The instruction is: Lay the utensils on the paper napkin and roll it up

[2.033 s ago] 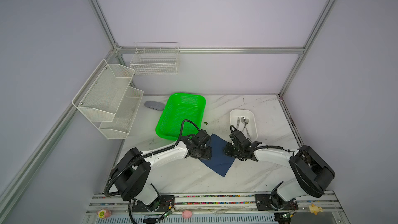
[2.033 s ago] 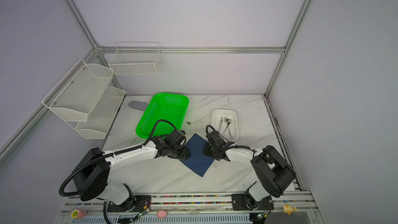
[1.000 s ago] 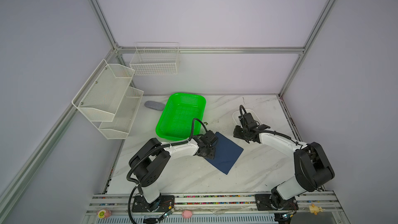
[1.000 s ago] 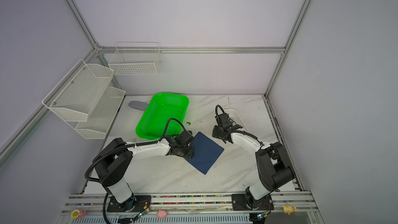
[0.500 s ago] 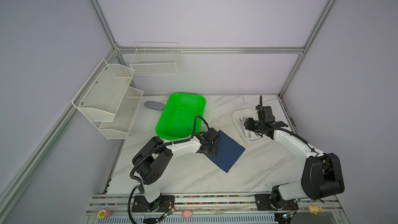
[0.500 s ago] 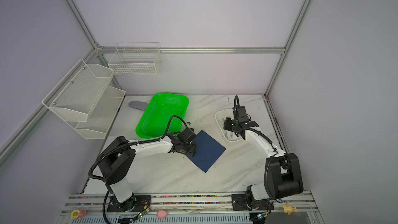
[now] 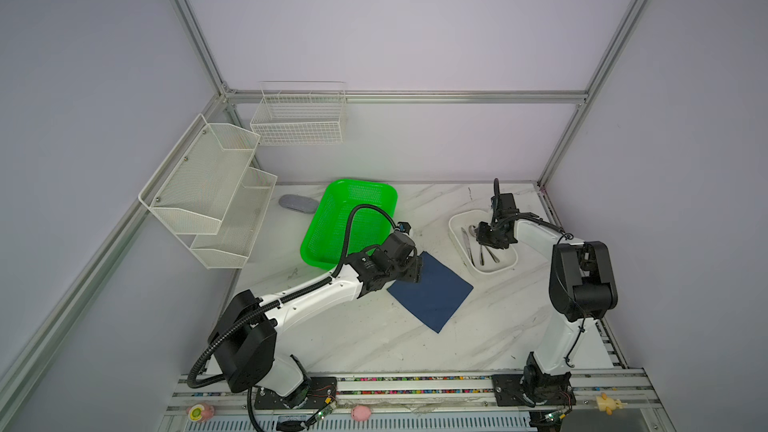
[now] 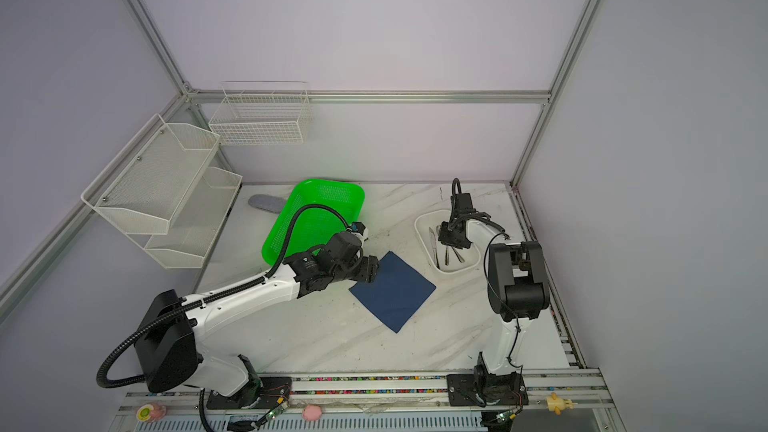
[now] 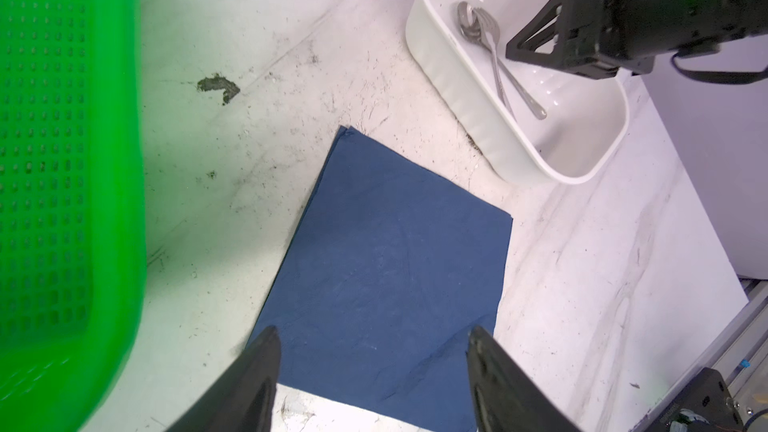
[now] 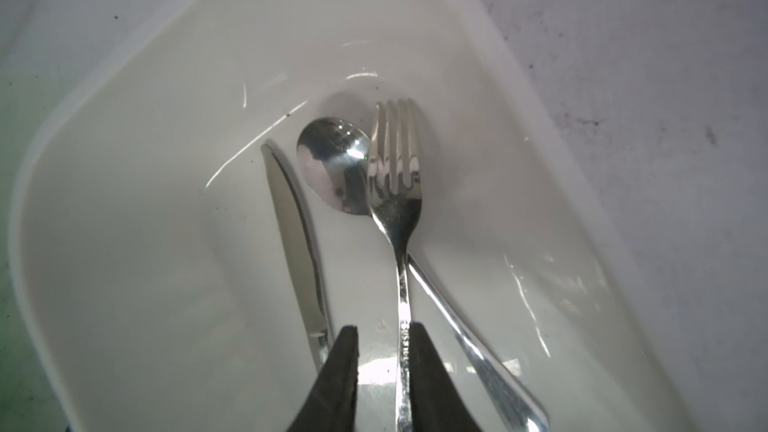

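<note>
Paper napkin (image 7: 430, 290), one, navy, lies flat on the marble tabletop (image 7: 374, 338), beside one white tray (image 7: 496, 271). Utensils (image 9: 494, 64), three, all in the tray: one knife (image 10: 291, 218), one spoon (image 10: 332, 164), one fork (image 10: 395, 184) crossing the spoon. Grippers, two: left gripper (image 9: 373, 332) spread wide over the napkin's edge; right gripper (image 10: 383, 326) narrow, with the fork handle between its jaws and a gap showing on one side.

Table (image 7: 374, 338): napkin (image 7: 432, 290), basket (image 7: 353, 201), tray (image 7: 496, 268), perhaps pad (image 7: 297, 203)

Robot lab test cell. Aluminium-profile frame (image 7: 457, 96), plain grey panels (image 7: 395, 14), left arm (image 7: 307, 305) and right arm (image 7: 536, 238) bolted to a rail (image 7: 415, 388) along frame bottom; wire racks (image 7: 208, 193) left.
</note>
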